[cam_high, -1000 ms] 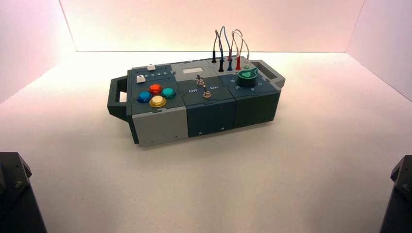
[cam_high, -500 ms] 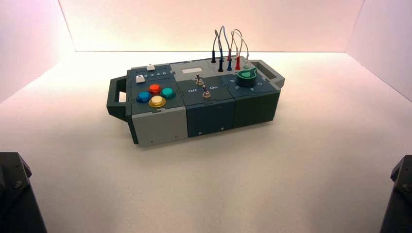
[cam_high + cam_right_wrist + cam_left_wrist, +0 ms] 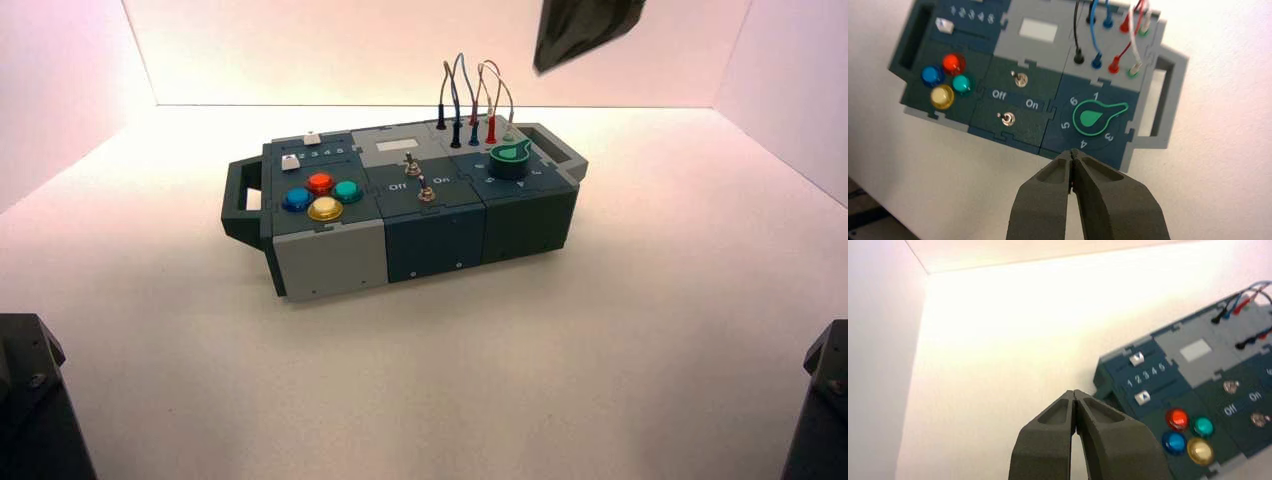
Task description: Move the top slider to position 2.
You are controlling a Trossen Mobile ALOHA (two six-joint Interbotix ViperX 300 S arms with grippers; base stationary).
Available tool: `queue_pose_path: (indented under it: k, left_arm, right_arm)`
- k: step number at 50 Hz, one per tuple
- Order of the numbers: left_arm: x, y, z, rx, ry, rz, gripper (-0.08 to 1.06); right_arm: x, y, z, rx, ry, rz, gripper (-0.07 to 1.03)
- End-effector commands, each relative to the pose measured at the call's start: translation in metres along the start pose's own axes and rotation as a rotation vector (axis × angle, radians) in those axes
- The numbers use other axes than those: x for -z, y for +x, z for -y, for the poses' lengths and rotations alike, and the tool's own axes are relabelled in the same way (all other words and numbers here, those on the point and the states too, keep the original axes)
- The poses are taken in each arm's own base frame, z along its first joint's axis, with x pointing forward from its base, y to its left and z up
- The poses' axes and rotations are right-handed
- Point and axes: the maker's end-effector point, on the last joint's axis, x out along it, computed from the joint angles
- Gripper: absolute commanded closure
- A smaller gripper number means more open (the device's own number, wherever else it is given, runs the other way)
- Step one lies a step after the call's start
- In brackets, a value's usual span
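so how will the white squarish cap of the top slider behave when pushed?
The small white squarish cap of the top slider probably slides only along its straight slot, since it sits in one. Being tiny, it likely offers a claw little side to press.

On the dark teal panel at the box's left end, the small white printed digits "1 2 3 4 5" (image 3: 1146, 375) run in a row between two slider tracks, the one farther from the round buttons and the one nearer them. On the dark middle panel, beside the small metal toggle switches, stand the white printed words "Off" (image 3: 998, 94) and "On" (image 3: 1031, 104). On the dark blue panel at the box's right end, white printed numerals ring the green-outlined round knob: "1" (image 3: 1096, 96), "3" (image 3: 1108, 136), "4" (image 3: 1083, 144), "5" (image 3: 1065, 125) and "6" (image 3: 1073, 101).
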Motion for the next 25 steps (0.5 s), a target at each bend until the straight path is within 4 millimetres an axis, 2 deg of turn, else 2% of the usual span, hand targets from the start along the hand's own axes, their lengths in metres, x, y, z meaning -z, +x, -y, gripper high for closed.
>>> queue_pose_path:
  k: [1,8,9,14,16,20,25]
  left_arm:
    - [-0.012,-0.005,0.0,0.007,-0.007,-0.025,1.01]
    - [-0.007,-0.001,0.001,0.02,-0.008,-0.101,1.01]
    - [0.0,0.005,0.001,0.025,-0.003,-0.162,1.01]
    - [0.003,0.011,0.001,0.026,-0.004,-0.185,1.01]
    - [0.002,0.013,-0.001,0.022,-0.009,-0.184,1.01]
    - [0.003,0.013,-0.003,0.016,-0.018,-0.185,1.01]
    - [0.006,0.015,-0.006,0.008,-0.028,-0.196,1.01]
  right_arm:
    - [-0.018,-0.008,-0.004,-0.01,-0.002,0.045,0.99]
    - [-0.027,-0.012,-0.006,-0.013,0.002,0.067,0.99]
    - [-0.04,-0.014,-0.009,-0.021,0.003,0.088,0.99]
    - [-0.055,-0.012,-0.012,-0.026,0.0,0.098,0.99]
    - [-0.065,-0.003,-0.019,-0.035,-0.013,0.089,0.99]
    - [-0.071,0.007,-0.027,-0.044,-0.03,0.073,0.99]
    - [-0.085,0.036,-0.041,-0.057,-0.06,0.02,0.99]
